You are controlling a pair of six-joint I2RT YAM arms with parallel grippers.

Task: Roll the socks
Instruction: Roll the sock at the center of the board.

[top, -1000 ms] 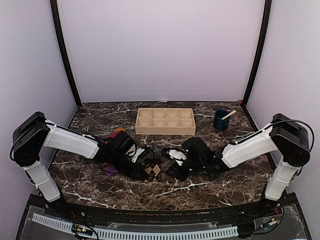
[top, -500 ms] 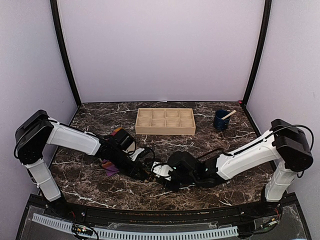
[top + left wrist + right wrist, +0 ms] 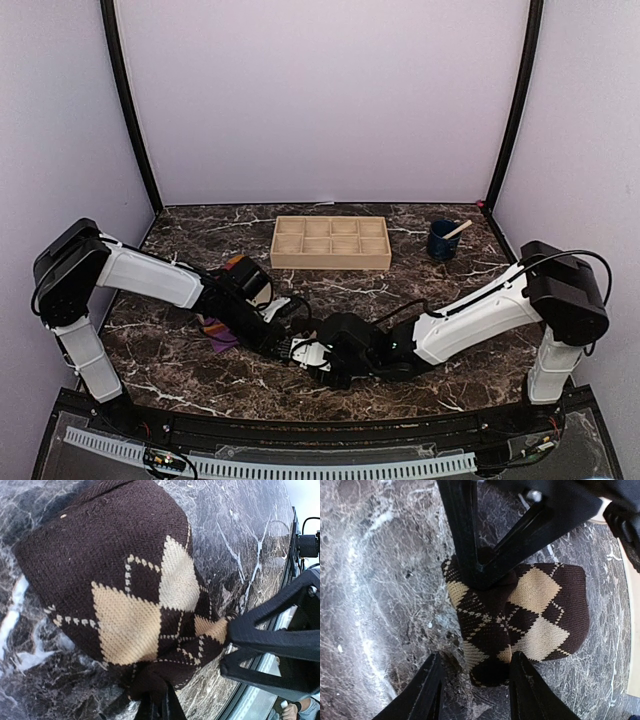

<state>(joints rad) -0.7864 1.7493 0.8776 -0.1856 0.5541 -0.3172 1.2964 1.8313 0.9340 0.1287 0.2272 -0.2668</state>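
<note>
Table [image 3: 420, 285], dark marble. Tray [image 3: 331, 243], wooden, at rear. Argyle sock [image 3: 135, 595]: on table in front of tray, bunched. Purple sock [image 3: 220, 338]: front-left of tray. Left jaws: pinched shut on argyle sock's edge. Right jaws: wide, straddling its other end.

Seen from above, the dark brown and tan argyle knit sock [image 3: 540, 610] is hidden beneath the left end effector [image 3: 159, 700] and the right end effector [image 3: 476, 656]. The magenta-purple striped fabric sock [image 3: 219, 336] shows only a corner past the left arm. The wooden tray [image 3: 629, 630] is cut off at the right wrist view's right edge. The bases of both end effectors' fingers run off the bottom of their wrist views.
</note>
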